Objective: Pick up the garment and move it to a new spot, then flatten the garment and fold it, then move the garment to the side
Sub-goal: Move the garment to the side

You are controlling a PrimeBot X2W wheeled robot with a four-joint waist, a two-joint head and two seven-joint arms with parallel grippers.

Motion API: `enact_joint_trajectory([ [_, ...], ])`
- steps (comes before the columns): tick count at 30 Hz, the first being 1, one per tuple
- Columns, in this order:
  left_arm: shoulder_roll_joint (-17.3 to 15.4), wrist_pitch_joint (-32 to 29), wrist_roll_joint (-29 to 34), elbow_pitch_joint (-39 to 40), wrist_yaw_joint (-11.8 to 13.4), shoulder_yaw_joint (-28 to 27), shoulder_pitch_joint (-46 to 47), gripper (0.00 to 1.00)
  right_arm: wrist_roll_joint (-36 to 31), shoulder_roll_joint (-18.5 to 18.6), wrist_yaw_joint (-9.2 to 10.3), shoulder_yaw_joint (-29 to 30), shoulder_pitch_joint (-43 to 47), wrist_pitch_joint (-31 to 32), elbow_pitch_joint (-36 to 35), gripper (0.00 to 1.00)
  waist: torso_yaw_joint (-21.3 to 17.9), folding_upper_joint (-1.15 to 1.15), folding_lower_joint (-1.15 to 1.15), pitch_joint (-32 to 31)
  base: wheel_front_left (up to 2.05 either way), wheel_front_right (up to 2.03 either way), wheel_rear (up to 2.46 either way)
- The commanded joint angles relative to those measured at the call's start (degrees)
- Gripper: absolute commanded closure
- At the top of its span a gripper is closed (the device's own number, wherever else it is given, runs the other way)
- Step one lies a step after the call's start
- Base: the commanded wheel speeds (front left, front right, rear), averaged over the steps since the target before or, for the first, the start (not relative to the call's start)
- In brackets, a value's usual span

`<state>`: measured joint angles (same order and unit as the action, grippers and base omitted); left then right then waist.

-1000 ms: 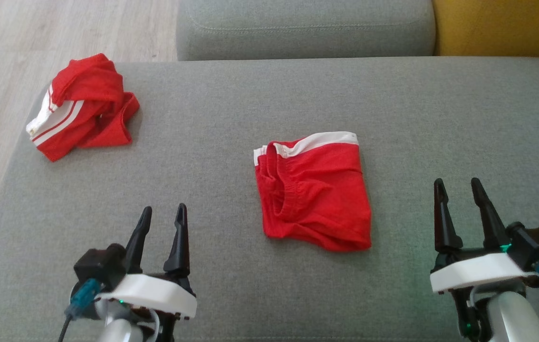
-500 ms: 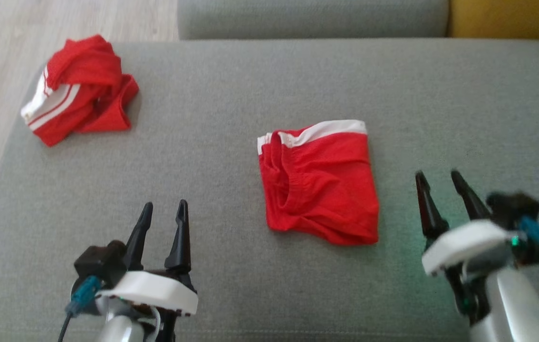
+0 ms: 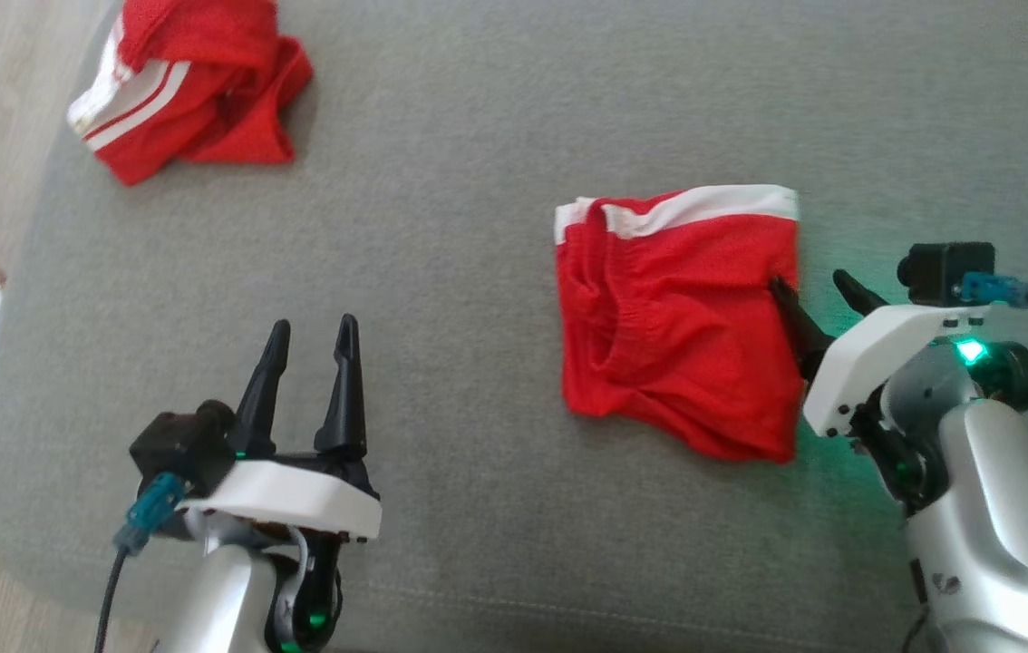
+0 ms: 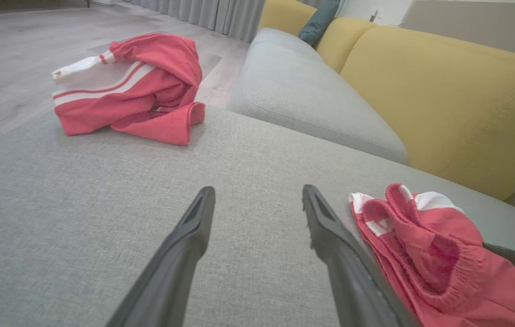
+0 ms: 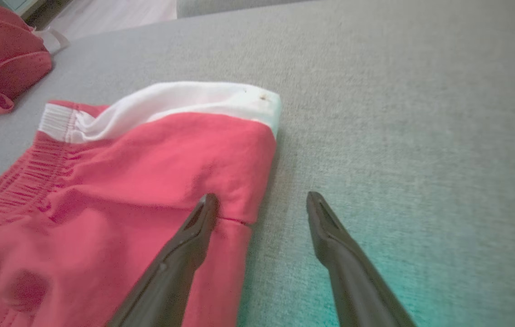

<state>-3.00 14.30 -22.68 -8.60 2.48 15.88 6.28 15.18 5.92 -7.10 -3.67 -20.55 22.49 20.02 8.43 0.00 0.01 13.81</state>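
On the grey sofa seat [image 3: 478, 272], right of its middle, lies a pair of red shorts [image 3: 677, 317], folded into a rough square with the white side stripe along its far edge. The right claw [image 3: 806, 279] stands wide apart at the shorts' right edge. One finger is over the red cloth and the other over bare upholstery, and nothing is gripped. Whether the inner fingertip touches the fabric I cannot tell. The left claw [image 3: 315, 323] is likewise spread and empty, hovering over the seat well apart from the shorts.

The shorts look like light, soft jersey: matte, finely knitted, limp, with a ribbed waistband and a puckered elastic seam [image 5: 35, 181] on the left side. They should weigh almost nothing and will not slip or break, but the stacked layers will probably slide apart or droop open if only the top ply is caught. The folded right edge, where the claw straddles it, seems the best hold, with all the layers pinched together. The waistband corner would be a firmer alternative.

A crumpled red garment [image 3: 192, 82] with white stripes sits at the seat's far left corner. The seat's coarse woven cover will likely drag on the cloth.
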Motion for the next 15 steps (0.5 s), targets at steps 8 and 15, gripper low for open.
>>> enact_joint_trajectory([
  [8,0.1,0.7,-0.9,2.1,0.1,-2.2,2.7,0.00,5.7,2.2,-0.39,-3.1,-3.4,5.2,0.9,0.69,2.5,0.00,-0.01,2.6,0.00,0.00,0.00],
  [15,0.1,0.7,0.6,3.2,0.2,-2.7,3.6,0.00,5.3,4.9,-0.39,-3.7,-6.1,2.8,-0.3,1.00,-0.8,0.00,-0.01,4.6,0.00,0.00,0.00],
])
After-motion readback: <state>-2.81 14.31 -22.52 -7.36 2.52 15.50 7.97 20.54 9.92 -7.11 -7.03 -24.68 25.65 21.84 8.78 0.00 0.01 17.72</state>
